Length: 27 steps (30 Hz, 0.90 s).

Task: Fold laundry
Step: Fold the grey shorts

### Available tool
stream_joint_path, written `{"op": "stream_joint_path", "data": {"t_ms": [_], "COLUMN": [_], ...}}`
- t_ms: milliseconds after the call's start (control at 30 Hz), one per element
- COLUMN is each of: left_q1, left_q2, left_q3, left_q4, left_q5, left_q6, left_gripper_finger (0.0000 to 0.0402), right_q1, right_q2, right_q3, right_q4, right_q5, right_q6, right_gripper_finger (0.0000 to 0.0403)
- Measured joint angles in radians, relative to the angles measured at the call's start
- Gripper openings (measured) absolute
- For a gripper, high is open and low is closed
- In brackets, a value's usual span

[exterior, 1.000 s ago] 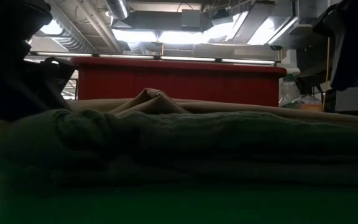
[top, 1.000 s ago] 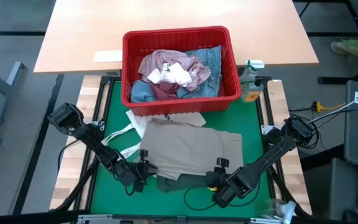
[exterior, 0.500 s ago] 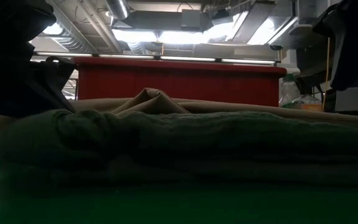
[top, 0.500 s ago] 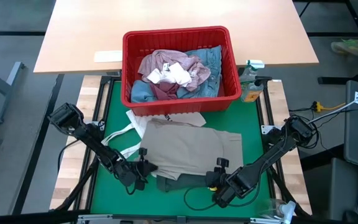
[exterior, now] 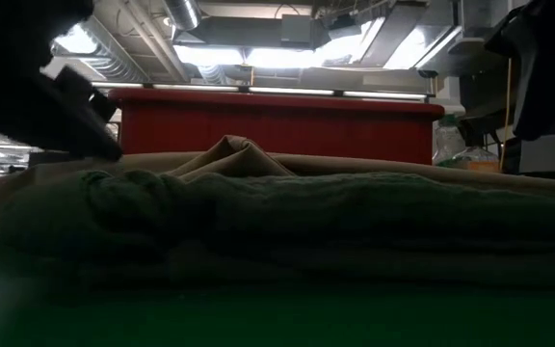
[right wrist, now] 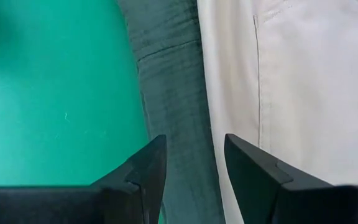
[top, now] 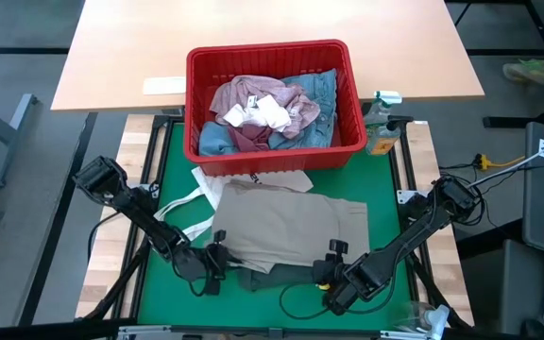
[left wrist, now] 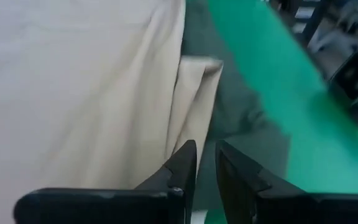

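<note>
Moved a little nearer the table's front edge since the earlier frame, the left gripper point(top: 217, 262) is seen from above at the beige trousers' point(top: 291, 225) left edge, laid flat over the dark green top point(top: 277, 276); more laundry point(top: 267, 113) is left in the red basket point(top: 272, 156). From the left wrist, its fingers point(left wrist: 180, 168) are seen nearly closed on nothing. From the right wrist, the right gripper point(right wrist: 194, 165) is seen open over the green top, so folding is barely begun.

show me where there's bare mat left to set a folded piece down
Bare green mat runs along the front edge, from the left pincer toward the right pincer, and in a narrow strip right of the beige trousers. The middle is crowded: trousers over the dark green top, white tote bag, red basket behind.
</note>
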Motion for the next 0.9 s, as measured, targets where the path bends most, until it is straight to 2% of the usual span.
{"op": "stream_joint_path", "data": {"t_ms": [200,400,533,800,900], "left_q1": [0.000,0.000,0.000,0.026,0.032], "left_q2": [-0.049,-0.152,-0.197,-0.201,-0.201], "left_q3": [0.000,0.000,0.000,0.000,0.000], "left_q4": [0.040,0.040,0.040,0.020,0.012], "left_q5": [-0.007,-0.014,-0.061,-0.053,-0.079], "left_q6": [0.013,0.147,0.184,0.187,0.187], "left_gripper_finger": [0.0046,0.0028,0.0017,0.0009,0.0009], "right_q1": [0.000,0.000,0.000,0.000,0.000], "right_q2": [0.000,0.007,0.006,-0.017,-0.017], "right_q3": [0.000,0.000,0.001,0.003,0.003], "right_q4": [-0.056,-0.074,-0.081,-0.120,-0.124], "right_q5": [-0.030,-0.030,-0.072,-0.099,-0.101], "right_q6": [0.002,0.005,0.004,0.004,0.004], "right_gripper_finger": [0.0163,0.0163,0.0163,0.0163,0.0163]}}
